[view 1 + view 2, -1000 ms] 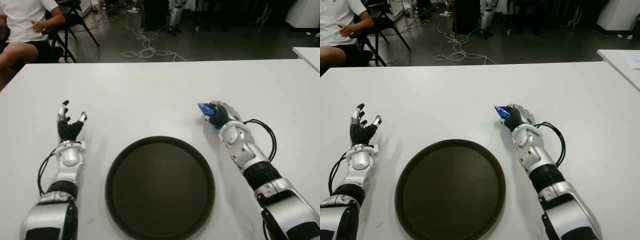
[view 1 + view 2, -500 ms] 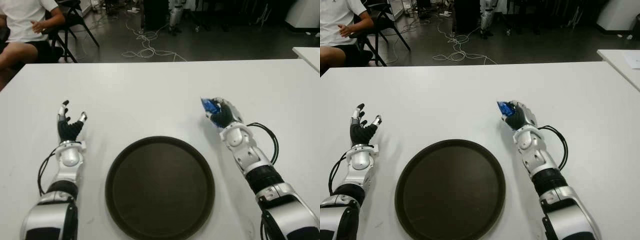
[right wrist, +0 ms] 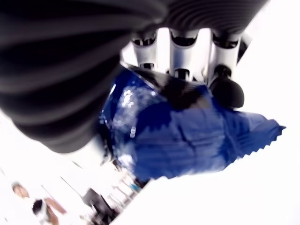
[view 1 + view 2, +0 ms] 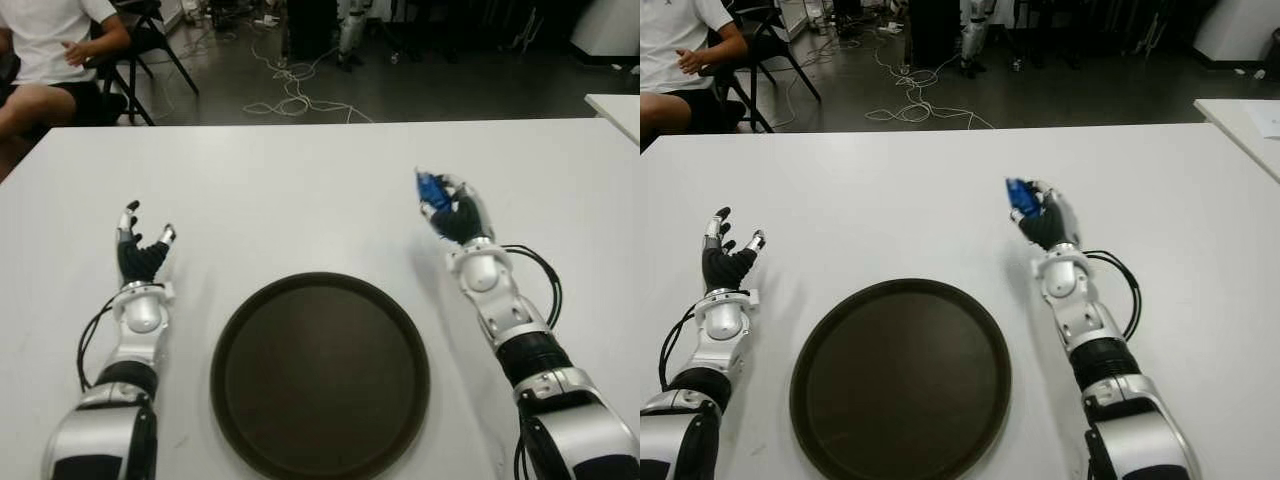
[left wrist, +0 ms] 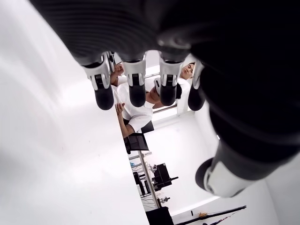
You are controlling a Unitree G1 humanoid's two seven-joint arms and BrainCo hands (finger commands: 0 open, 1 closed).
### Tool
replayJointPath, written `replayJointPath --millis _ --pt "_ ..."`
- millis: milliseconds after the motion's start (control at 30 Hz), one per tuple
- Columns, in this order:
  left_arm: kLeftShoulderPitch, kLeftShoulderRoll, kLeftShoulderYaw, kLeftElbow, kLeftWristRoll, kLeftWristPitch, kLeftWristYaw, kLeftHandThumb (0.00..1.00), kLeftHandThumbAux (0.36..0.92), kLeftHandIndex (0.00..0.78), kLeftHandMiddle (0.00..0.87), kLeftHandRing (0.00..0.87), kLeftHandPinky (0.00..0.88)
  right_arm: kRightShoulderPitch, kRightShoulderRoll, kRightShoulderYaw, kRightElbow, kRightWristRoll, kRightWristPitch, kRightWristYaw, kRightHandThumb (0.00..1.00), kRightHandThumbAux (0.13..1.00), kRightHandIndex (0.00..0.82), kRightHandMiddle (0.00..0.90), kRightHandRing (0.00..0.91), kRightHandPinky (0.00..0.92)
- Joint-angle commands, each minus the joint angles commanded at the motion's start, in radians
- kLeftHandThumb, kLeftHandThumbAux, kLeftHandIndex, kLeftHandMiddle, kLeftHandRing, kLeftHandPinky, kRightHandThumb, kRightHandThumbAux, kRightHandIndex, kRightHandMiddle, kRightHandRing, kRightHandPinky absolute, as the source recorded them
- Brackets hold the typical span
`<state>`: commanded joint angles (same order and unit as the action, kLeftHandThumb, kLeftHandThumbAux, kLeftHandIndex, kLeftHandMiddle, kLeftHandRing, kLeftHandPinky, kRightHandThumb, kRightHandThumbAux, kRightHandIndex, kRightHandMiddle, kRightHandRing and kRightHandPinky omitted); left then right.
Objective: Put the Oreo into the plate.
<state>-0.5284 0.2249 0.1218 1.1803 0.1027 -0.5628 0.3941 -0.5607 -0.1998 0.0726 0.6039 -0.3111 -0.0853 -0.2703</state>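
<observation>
My right hand (image 4: pixel 452 207) is lifted above the white table (image 4: pixel 300 190), to the upper right of the plate, with its fingers curled around a blue Oreo packet (image 4: pixel 430 190). The right wrist view shows the fingers (image 3: pixel 183 51) wrapped over the shiny blue wrapper (image 3: pixel 187 136), whose crimped end sticks out. The round dark plate (image 4: pixel 320 375) lies at the table's near middle with nothing in it. My left hand (image 4: pixel 140 250) shows to the left of the plate, fingers (image 5: pixel 136 84) spread and holding nothing.
A person in a white shirt (image 4: pixel 45 50) sits on a chair beyond the table's far left corner. Cables (image 4: pixel 290 95) trail over the dark floor behind. A second white table's corner (image 4: pixel 615 105) shows at the far right.
My right hand has risen and moved away from me with the Oreo packet held in it. The left hand and the plate have stayed put.
</observation>
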Motion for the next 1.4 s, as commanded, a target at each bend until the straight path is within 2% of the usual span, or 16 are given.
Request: replayJointPath --millis 167,300,500,600,700,767,800,867,1033,1167,1400 --pt "-0.004 -0.004 0.001 0.002 0.001 0.005 0.005 0.000 0.743 0.023 0.032 0.016 0.019 -0.020 -0.013 -0.017 0.010 0.005 -0.006 -0.002 0.693 0.729 0.438 0.830 0.827 0.819" --pt "-0.002 -0.007 0.004 0.001 -0.002 0.002 0.002 0.000 0.740 0.019 0.030 0.016 0.017 -0.055 -0.019 -0.025 0.038 0.007 -0.001 -0.009 0.694 0.729 0.438 0.831 0.826 0.817" --pt "0.003 -0.006 0.000 -0.003 0.004 -0.004 0.002 0.000 0.728 0.017 0.028 0.012 0.011 -0.154 -0.020 -0.022 0.127 0.000 0.042 -0.015 0.696 0.730 0.437 0.817 0.813 0.799" --pt "0.002 -0.006 0.000 -0.003 0.006 -0.003 0.003 0.000 0.729 0.018 0.032 0.014 0.010 -0.233 -0.023 -0.016 0.240 -0.003 0.040 -0.016 0.696 0.730 0.437 0.812 0.808 0.792" --pt "0.000 -0.006 0.002 0.000 0.003 -0.003 0.000 0.000 0.737 0.020 0.037 0.019 0.012 -0.289 -0.024 -0.012 0.326 -0.001 0.026 -0.015 0.695 0.730 0.437 0.810 0.805 0.788" --pt "0.000 -0.007 0.005 0.001 0.000 -0.003 -0.002 0.000 0.739 0.021 0.038 0.021 0.015 -0.347 -0.023 -0.009 0.397 -0.001 0.019 -0.012 0.695 0.731 0.437 0.811 0.805 0.789" --pt "0.000 -0.008 0.006 0.001 0.000 -0.005 -0.001 0.000 0.740 0.022 0.040 0.024 0.019 -0.399 -0.030 -0.001 0.456 -0.007 0.017 -0.006 0.695 0.731 0.437 0.812 0.806 0.791" --pt "0.000 -0.010 0.006 0.001 0.000 -0.009 0.000 0.000 0.749 0.025 0.042 0.027 0.022 -0.462 -0.039 0.010 0.525 -0.016 0.013 0.000 0.695 0.732 0.437 0.807 0.805 0.786" --pt "0.004 -0.010 0.005 -0.002 0.002 -0.012 -0.004 0.000 0.762 0.029 0.039 0.023 0.013 -0.528 -0.041 0.022 0.601 -0.023 0.008 -0.004 0.694 0.733 0.437 0.795 0.796 0.775" --pt "0.007 -0.014 0.011 -0.006 -0.007 -0.013 -0.010 0.000 0.763 0.026 0.040 0.024 0.016 -0.610 -0.048 0.016 0.685 -0.021 0.021 0.013 0.694 0.733 0.436 0.784 0.784 0.764" --pt "0.007 -0.015 0.017 -0.002 -0.010 -0.008 -0.016 0.000 0.767 0.021 0.033 0.019 0.018 -0.676 -0.052 0.040 0.730 -0.049 0.047 0.025 0.693 0.734 0.435 0.771 0.769 0.743"
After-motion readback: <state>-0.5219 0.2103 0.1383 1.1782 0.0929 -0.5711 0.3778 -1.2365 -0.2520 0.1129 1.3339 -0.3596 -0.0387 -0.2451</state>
